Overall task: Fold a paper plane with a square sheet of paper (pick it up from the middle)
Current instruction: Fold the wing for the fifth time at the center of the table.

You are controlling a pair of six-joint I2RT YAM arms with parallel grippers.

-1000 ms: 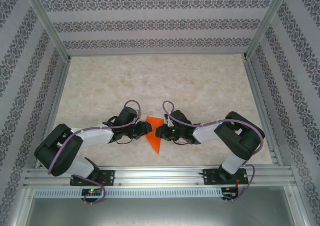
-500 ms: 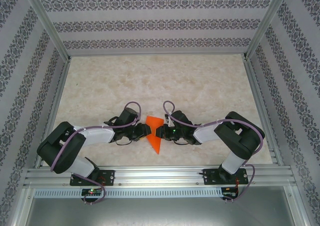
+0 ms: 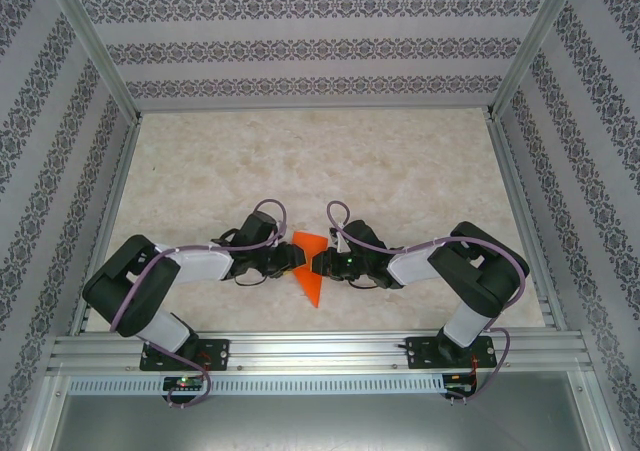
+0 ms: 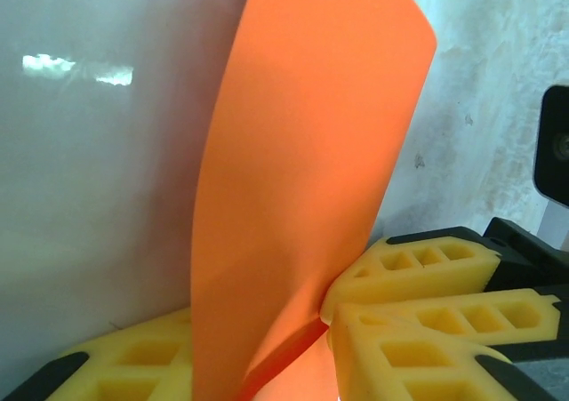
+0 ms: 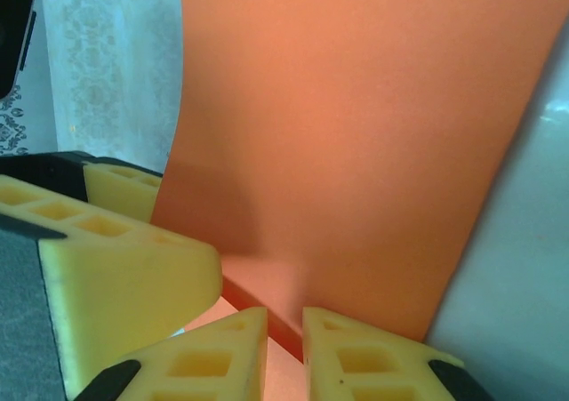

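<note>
Orange paper, part-folded into the paper plane (image 3: pixel 310 271), sits right between the two sets of jaws, which meet nose to nose over it. Its pointed tip reaches out past them toward the metal rail (image 3: pixel 320 349) at the near edge. In the right wrist view the right jaws are pressed almost together, with a folded edge of the paper lying in the thin slot between their pads (image 5: pixel 364 356), but they stand slightly open, not clamped on it. In the left wrist view a tall flap stands up between the left jaws' pads (image 4: pixel 133 370), one on each side. Whether they pinch it or only flank it I cannot tell.

The step in hand looks like a wing fold or a crease along the body. To do it well, the right jaws should act as the anchor, gripping close to the crease. The left jaws should take the free flap low down, near the fold line, not at its floppy top. The flap should swing over in a flat arc so that edge meets edge. Any pull away from the right jaws would likely tear or skew such thin paper. With both sets of pads so close, they could foul each other.

Under the jaws lies a pale, marbled surface (image 3: pixel 400 171). Patterned wallpaper (image 3: pixel 320 46) with ornament bands rises beyond and to both sides of them, framed by aluminium posts (image 3: pixel 95 46).
</note>
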